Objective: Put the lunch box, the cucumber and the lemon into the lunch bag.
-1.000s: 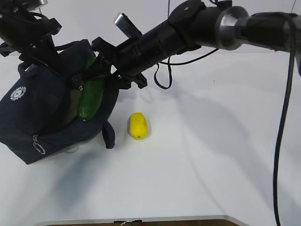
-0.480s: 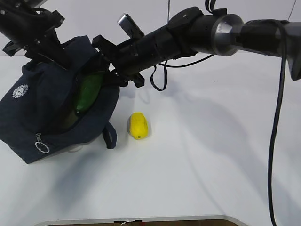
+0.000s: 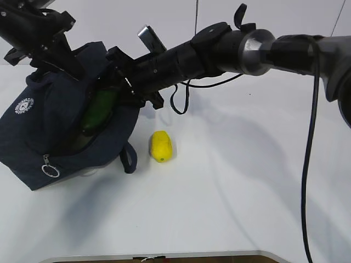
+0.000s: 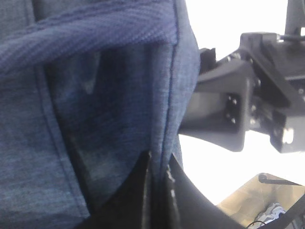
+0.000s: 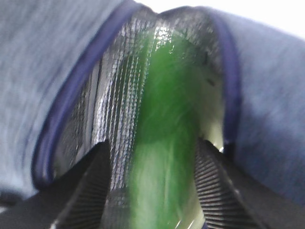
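A: While the cucumber [image 3: 97, 112] sits partway inside the bag [image 3: 41, 129], how much would you call done?

B: Roughly the middle. The cucumber lies in the bag's mouth, tilted, its lower part already past the rim. In the right wrist view it [image 5: 164, 143] runs between the two fingers of the right end effector [image 5: 152, 188], against the silvery lining. The fingers stand apart on either side of it; whether they are pressing it or have let go, I cannot tell.

A: And the lemon [image 3: 161, 146]?

B: Out on the white surface [image 3: 247, 181], just beside the bag's front corner, untouched. That one is clearly left to do.

A: The lunch box?

B: Not visible on the surface. It may be in the bag under the cucumber, but the opening is too dark and the wrist view too blurred to say.

A: What is the left arm doing?

B: Its end effector [image 4: 157, 191] is closed, pinching the navy fabric near the bag's upper edge, which seems to hold the mouth open for the other arm.

A: So what remains?

B: As I judge it: get the cucumber fully in, pull the right arm out, then fetch the lemon and drop it in.
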`<action>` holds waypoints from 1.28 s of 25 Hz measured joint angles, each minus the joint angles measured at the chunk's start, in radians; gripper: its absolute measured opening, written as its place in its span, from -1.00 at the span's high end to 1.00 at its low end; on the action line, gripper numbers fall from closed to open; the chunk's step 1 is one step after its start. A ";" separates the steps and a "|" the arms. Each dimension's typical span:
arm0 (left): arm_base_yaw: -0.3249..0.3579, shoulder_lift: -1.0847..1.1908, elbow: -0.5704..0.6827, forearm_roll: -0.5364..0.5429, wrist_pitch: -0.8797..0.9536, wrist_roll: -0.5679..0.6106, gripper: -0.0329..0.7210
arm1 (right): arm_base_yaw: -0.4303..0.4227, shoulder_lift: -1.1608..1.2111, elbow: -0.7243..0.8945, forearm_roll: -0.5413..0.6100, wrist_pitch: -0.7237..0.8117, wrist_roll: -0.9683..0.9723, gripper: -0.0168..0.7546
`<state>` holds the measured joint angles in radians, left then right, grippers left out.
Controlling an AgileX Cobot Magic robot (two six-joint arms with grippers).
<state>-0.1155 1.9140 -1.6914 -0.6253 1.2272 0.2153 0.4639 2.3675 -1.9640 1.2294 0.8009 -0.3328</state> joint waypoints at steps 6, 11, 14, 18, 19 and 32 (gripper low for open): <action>0.000 0.000 0.000 0.000 0.000 0.000 0.95 | 0.000 0.001 0.000 0.014 0.008 -0.002 -0.19; 0.000 0.000 0.000 0.000 0.000 0.000 0.95 | 0.002 0.001 0.000 0.017 0.044 -0.004 -0.25; 0.000 0.000 0.000 0.000 0.000 0.000 0.95 | 0.002 0.001 0.000 0.017 0.080 -0.004 -0.28; 0.000 0.000 0.000 0.000 0.000 0.000 0.95 | -0.016 0.001 0.000 0.015 0.118 -0.004 -0.28; 0.000 0.000 0.000 0.000 0.000 0.000 0.95 | -0.022 0.001 0.000 0.014 0.127 -0.004 -0.28; 0.000 0.000 0.000 0.095 0.000 -0.002 0.95 | -0.133 -0.006 0.000 -0.008 0.383 -0.096 -0.28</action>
<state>-0.1155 1.9140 -1.6914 -0.5305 1.2272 0.2129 0.3311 2.3615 -1.9640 1.2219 1.1838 -0.4285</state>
